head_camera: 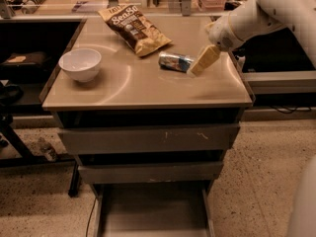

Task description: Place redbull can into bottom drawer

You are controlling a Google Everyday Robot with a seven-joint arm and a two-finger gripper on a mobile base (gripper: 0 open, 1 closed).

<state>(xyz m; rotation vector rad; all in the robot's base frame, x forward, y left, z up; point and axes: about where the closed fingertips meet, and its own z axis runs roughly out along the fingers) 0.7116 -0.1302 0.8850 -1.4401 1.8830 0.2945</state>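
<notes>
Redbull can: slim shiny metal cylinder on its side, counter centre-right.
Gripper: pale wedge just right of can; open, holding nothing.
Bottom drawer: flat grey tray, open, frame bottom.
Chip bag: crinkled brown, "Sea" legible.

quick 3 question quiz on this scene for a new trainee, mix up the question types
1. True or false: the redbull can lies on its side on the tabletop.
2. Which drawer is pulled open? A) top B) middle C) the bottom drawer
3. Fill in: of the chip bag, the white bowl and the can, the gripper is nearest the ____.

Key: 1 true. 2 C. 3 can.
</notes>
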